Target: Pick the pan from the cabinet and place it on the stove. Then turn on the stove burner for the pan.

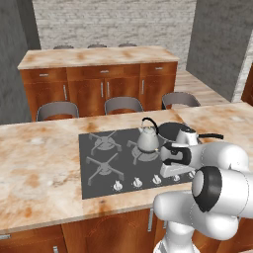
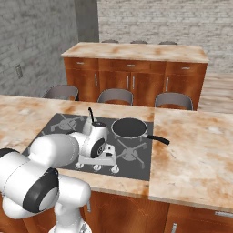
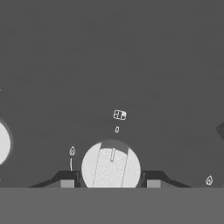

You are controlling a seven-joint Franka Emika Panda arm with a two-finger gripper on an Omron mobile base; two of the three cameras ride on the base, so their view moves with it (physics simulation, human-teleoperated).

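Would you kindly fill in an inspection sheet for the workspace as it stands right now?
Surface: mottled beige stone counter with the stove set into it.
Job's things: pan sits on a rear grate, handle pointing right; the cabinet is wooden, below the counter.
Clutter: silver kettle on the grate beside the pan.
End effector: down at the knob row, fingers either side of a round silver knob; contact cannot be judged.
Cables: nothing seen.
Surroundings: three grey chairs behind the counter, a second wooden counter unit beyond, brick walls.
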